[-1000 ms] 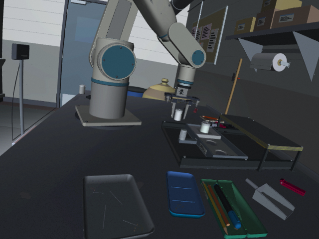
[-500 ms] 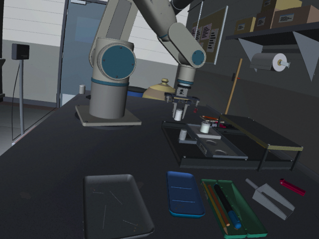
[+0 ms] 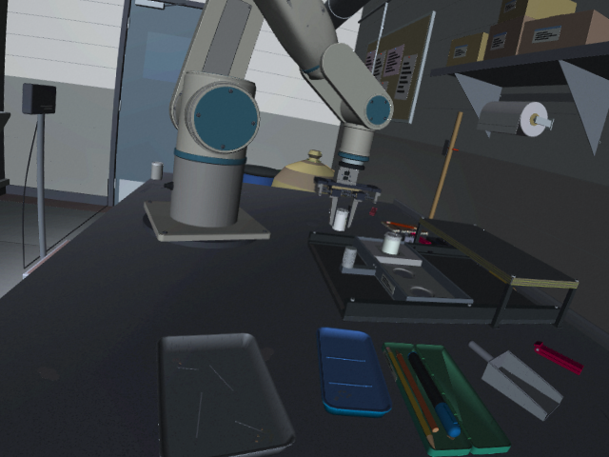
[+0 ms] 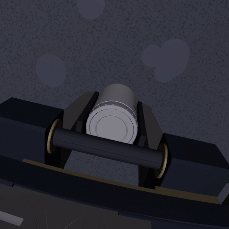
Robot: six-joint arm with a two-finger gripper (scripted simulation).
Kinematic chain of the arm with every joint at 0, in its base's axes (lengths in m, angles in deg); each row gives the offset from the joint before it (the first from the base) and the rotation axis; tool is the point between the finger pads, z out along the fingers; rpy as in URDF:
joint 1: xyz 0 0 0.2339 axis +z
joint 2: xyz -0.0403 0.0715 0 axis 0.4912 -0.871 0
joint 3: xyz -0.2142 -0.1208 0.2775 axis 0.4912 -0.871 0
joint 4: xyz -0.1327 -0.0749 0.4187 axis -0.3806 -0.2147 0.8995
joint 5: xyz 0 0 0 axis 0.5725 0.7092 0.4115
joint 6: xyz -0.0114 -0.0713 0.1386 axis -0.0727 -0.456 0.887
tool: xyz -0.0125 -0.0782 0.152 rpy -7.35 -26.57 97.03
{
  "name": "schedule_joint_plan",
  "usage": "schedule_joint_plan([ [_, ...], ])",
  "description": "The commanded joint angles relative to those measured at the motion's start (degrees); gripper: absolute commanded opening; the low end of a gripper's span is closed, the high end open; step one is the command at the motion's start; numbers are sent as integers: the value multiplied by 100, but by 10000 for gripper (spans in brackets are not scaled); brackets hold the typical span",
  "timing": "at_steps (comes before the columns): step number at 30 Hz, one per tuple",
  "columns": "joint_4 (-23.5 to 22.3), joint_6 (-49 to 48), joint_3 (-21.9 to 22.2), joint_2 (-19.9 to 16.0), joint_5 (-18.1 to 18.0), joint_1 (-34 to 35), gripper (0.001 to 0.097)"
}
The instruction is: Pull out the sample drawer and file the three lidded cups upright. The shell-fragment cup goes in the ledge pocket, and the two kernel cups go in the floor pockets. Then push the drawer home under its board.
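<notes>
The lower part of a white lidded cup (image 3: 340, 219) (image 4: 113, 115) is hidden between the fingers; it stands upright on the bench just behind the drawer, gripped by my closed gripper (image 3: 343, 220) (image 4: 111, 119). The sample drawer (image 3: 393, 275) is pulled out from under its board (image 3: 497, 256). A second lidded cup (image 3: 391, 243) stands upright on the raised ledge inside the drawer. A third cup stands upright at the far left of the bench, behind my arm's base. Two round floor pockets (image 3: 411, 280) in the grey insert lie open.
A dark tray (image 3: 221, 393) lies at the near left of the bench. A blue case (image 3: 351, 371), a green pencil box (image 3: 442, 393), a metal scoop (image 3: 521, 376) and a red tube (image 3: 558, 357) lie in front of the drawer. My arm's base (image 3: 206, 197) stands to the left.
</notes>
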Motion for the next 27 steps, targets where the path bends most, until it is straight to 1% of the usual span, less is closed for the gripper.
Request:
schedule_joint_plan([
  [1, 0, 0, 3, 2, 0, 0, 89],
  [4, 0, 0, 3, 2, 0, 0, 39],
  [15, 0, 0, 21, 59, 73, 0, 39],
  [21, 0, 0, 60, 171, 222, 0, 39],
  [27, 0, 0, 129, 338, 458, 0, 39],
])
